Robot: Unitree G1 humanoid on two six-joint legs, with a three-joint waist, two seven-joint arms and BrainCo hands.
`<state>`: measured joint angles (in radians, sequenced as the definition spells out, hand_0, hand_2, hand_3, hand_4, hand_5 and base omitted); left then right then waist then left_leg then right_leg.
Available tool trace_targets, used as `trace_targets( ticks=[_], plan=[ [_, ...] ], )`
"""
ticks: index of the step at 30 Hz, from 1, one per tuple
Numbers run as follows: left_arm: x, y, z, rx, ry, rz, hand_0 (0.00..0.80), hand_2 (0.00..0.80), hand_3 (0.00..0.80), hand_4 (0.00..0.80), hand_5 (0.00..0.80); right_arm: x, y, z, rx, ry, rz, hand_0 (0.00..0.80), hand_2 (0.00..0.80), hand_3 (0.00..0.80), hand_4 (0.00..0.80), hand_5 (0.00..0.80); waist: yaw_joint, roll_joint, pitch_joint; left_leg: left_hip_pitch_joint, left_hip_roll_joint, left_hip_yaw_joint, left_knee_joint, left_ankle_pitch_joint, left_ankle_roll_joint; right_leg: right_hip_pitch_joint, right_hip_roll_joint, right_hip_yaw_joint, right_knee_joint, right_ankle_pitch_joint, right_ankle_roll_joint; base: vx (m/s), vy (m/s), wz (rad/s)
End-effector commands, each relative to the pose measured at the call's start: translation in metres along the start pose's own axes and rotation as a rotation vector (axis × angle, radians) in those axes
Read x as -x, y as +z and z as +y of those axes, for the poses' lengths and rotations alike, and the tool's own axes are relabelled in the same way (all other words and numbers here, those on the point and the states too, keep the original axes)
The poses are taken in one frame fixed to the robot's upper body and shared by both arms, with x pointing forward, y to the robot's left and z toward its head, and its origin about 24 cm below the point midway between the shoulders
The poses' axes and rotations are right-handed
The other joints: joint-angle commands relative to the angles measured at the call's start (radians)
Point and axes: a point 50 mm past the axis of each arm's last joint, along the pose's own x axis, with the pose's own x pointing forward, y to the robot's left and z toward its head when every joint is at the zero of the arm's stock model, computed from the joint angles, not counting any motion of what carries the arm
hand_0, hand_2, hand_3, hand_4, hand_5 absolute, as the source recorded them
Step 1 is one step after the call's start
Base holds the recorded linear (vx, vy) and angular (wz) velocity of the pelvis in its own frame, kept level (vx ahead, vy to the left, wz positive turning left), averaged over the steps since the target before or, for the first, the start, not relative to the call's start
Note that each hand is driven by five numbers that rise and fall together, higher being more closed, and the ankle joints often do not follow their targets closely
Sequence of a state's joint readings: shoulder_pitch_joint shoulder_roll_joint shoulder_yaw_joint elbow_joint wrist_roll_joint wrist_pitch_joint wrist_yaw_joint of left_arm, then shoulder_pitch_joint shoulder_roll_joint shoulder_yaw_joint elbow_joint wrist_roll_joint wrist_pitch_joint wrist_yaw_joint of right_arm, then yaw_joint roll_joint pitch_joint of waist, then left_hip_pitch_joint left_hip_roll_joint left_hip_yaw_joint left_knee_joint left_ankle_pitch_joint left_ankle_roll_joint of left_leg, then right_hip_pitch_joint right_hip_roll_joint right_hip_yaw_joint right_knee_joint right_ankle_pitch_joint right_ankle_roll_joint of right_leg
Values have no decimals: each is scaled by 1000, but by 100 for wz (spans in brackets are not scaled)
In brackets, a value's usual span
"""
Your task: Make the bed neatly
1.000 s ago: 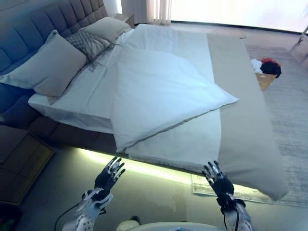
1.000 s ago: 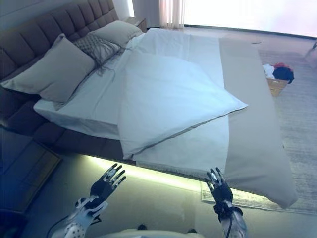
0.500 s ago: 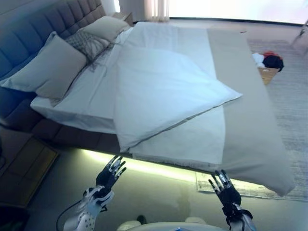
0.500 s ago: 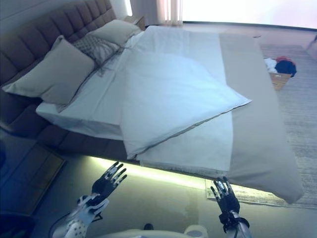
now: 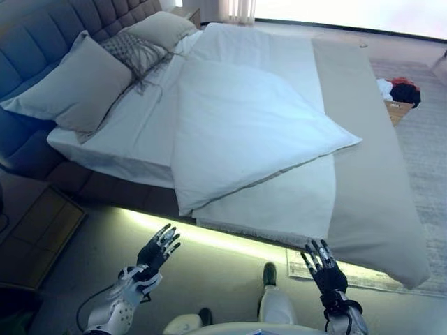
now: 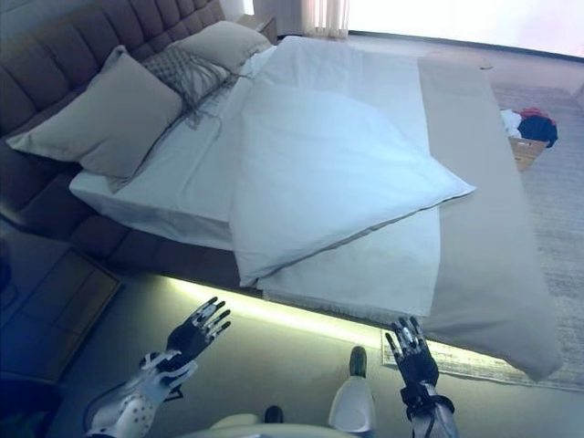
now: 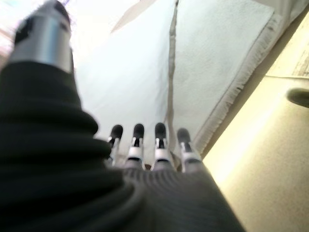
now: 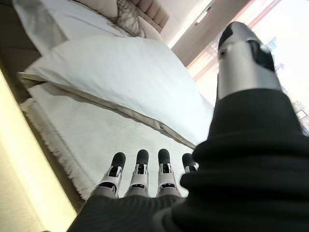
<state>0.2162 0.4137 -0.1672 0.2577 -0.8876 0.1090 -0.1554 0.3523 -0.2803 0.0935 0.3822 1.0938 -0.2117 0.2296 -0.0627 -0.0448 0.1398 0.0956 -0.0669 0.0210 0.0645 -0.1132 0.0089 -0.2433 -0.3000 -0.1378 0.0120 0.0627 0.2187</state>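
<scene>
While both arms are raised short of the mattress, the bed (image 5: pixel 112 178) lies unmade in front of the robot. The left hand (image 5: pixel 156 252) is held up over the floor near the lit strip under the bed's side, its fingers straight and spread, holding nothing. The right hand (image 5: pixel 323 267) is raised the same way further along, fingers straight and apart, just short of the hanging edge of the covers; its own wrist view shows the fingertips (image 8: pixel 139 157) pointing at the cloth without touching it.

On the mattress a white duvet (image 5: pixel 244 125) is folded back on a slant, one corner pointing toward the foot of the bed, its lower edge running diagonally across a white fringed blanket (image 5: pixel 279 206) that reaches the near side. A beige bedspread (image 5: pixel 367 167) covers the foot end and drapes over the corner toward the floor. At the padded headboard (image 5: pixel 42 35) three pillows stand: a large beige pillow (image 5: pixel 73 84) nearest, a patterned cushion (image 5: pixel 133 52) behind it, and another beige pillow (image 5: pixel 164 28) farthest. Beyond the foot of the bed a basket of clothes (image 5: pixel 399 98) sits on the grey rug (image 5: pixel 426 160).
</scene>
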Motion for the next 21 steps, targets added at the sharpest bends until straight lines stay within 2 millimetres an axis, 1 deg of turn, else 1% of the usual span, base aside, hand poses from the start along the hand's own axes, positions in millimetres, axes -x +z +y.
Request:
trace_targets(
  ticks=[1,3,4,5,6,7,8,9,10,11,12,13,14,15,17,18,20,21],
  plan=[
    [4,27,-3,-4,-36,-113,0,0,0,0,0,-4,10,6,-4,49,-45,0,0,0,0,0,-20,-26,-2,82,-13,23,149,-181,61,-38,18,-23,-52,308,10,349,-281,15],
    [8,23,-1,-5,-39,-105,0,0,0,0,0,-1,9,1,-2,39,-32,0,0,0,0,0,-19,-31,-15,89,4,23,172,-189,54,-21,41,-12,-8,261,3,328,-287,25],
    [10,19,-1,-6,-41,-90,0,0,0,0,0,1,9,-2,-2,17,-30,0,0,0,0,0,-23,-32,-27,93,21,13,186,-176,40,-10,59,7,-8,247,2,322,-307,29],
    [11,17,-1,3,-40,-81,0,0,0,0,0,2,10,-4,-2,3,-26,0,0,0,0,0,-24,-30,-36,99,38,10,193,-157,27,0,71,12,3,236,-2,284,-318,43],
    [14,13,-1,22,-44,-75,0,0,0,0,0,-1,12,-3,8,2,-20,0,0,0,0,0,-23,-24,-49,118,70,7,199,-110,5,7,87,11,33,221,-15,220,-301,49],
    [16,12,-2,33,-69,-77,0,0,0,0,0,-2,17,0,15,20,-20,0,0,0,0,0,-22,-16,-60,121,107,6,217,-40,-22,22,107,9,49,192,-33,189,-300,31],
    [18,11,-4,30,-91,-84,0,0,0,0,0,-2,20,1,19,37,-20,0,0,0,0,0,-21,-11,-69,114,136,8,246,17,-43,40,125,3,53,167,-54,178,-306,2],
    [18,10,-7,27,-99,-96,0,0,0,0,0,-3,22,1,32,48,-17,0,0,0,0,0,-23,-10,-78,105,164,18,303,74,-58,60,143,-3,56,139,-82,188,-316,-17],
    [17,9,-9,46,-105,-103,0,0,0,0,0,-5,25,-1,53,47,-14,0,0,0,0,0,-22,-3,-79,87,189,29,384,105,-66,83,170,-4,59,110,-111,193,-336,-14],
    [15,10,-12,71,-119,-108,0,0,0,0,0,-9,28,-1,73,40,-12,0,0,0,0,0,-17,-8,-78,44,193,31,470,142,-67,107,184,0,56,92,-135,153,-279,-5],
    [13,10,-14,81,-130,-110,0,0,0,0,0,-11,29,-1,81,35,-14,0,0,0,0,0,-16,-19,-80,10,185,29,514,165,-64,115,182,3,55,85,-148,150,-293,4],
    [10,11,-19,84,-152,-115,0,0,0,0,0,-14,34,-1,84,43,-22,0,0,0,0,0,-11,-33,-70,-64,181,35,624,174,-57,144,192,19,55,64,-174,131,-241,-3],
    [8,10,-22,77,-166,-116,0,0,0,0,0,-16,35,0,84,47,-26,0,0,0,0,0,-10,-37,-66,-98,181,37,657,179,-53,152,197,24,59,56,-184,159,-228,-22],
    [4,9,-26,71,-187,-115,0,0,0,0,0,-15,35,-1,86,44,-29,0,0,0,0,0,-8,-41,-57,-148,189,61,634,177,-44,169,207,29,66,41,-186,131,-128,-31],
    [1,9,-31,71,-208,-115,0,0,0,0,0,-15,35,-1,79,46,-35,0,0,0,0,0,-4,-35,-48,-159,206,86,546,179,-41,186,221,26,71,21,-182,131,-45,-2],
    [-2,10,-33,70,-212,-106,0,0,0,0,0,-14,36,-1,69,38,-42,0,0,0,0,0,-2,-27,-47,-163,225,106,438,208,-51,213,237,24,65,-2,-177,146,22,28],
    [-7,9,-35,74,-202,-86,0,0,0,0,0,-11,36,-1,57,23,-51,0,0,0,0,0,2,-20,-46,-165,231,115,322,249,-69,243,247,22,52,-19,-170,164,50,18],
    [-10,8,-36,79,-202,-74,0,0,0,0,0,-9,38,-1,50,14,-59,0,0,0,0,0,9,-8,-47,-191,233,117,213,286,-91,265,260,20,40,-32,-163,215,60,21]
  ],
)
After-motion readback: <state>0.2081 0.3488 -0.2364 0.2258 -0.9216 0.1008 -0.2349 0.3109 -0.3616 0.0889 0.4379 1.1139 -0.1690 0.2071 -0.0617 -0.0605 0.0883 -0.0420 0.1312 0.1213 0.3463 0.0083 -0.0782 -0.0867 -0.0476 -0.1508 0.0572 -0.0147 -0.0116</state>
